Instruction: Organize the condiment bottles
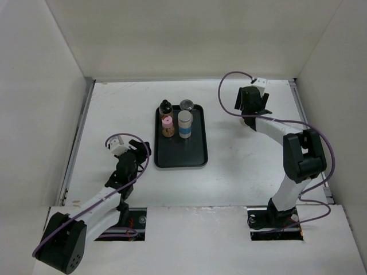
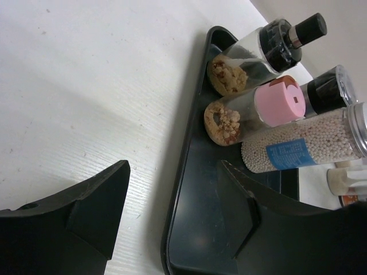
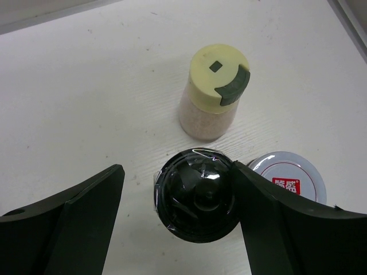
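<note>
Overhead: four condiment bottles (image 1: 176,121) stand at the tray's (image 1: 180,163) 12 o'clock end, right gripper (image 1: 253,102) off at 2 o'clock. Left wrist: left gripper (image 2: 175,166) spread, empty, astride the tray rim. Right wrist: jaws spread around a black-lidded jar (image 3: 196,195) on the worktop (image 3: 86,86). Likely a pickup: close, lift, carry trayward.

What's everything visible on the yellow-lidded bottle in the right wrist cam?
The yellow-lidded bottle stands upright on the white table. Its pale yellow cap looks plastic, with a dark grey flip tab at one edge and a small dark square on top. The clear body is filled with pale pinkish grains. A black-lidded jar sits close by, nearer the camera; whether they touch cannot be told. Nothing grips the bottle.
</note>
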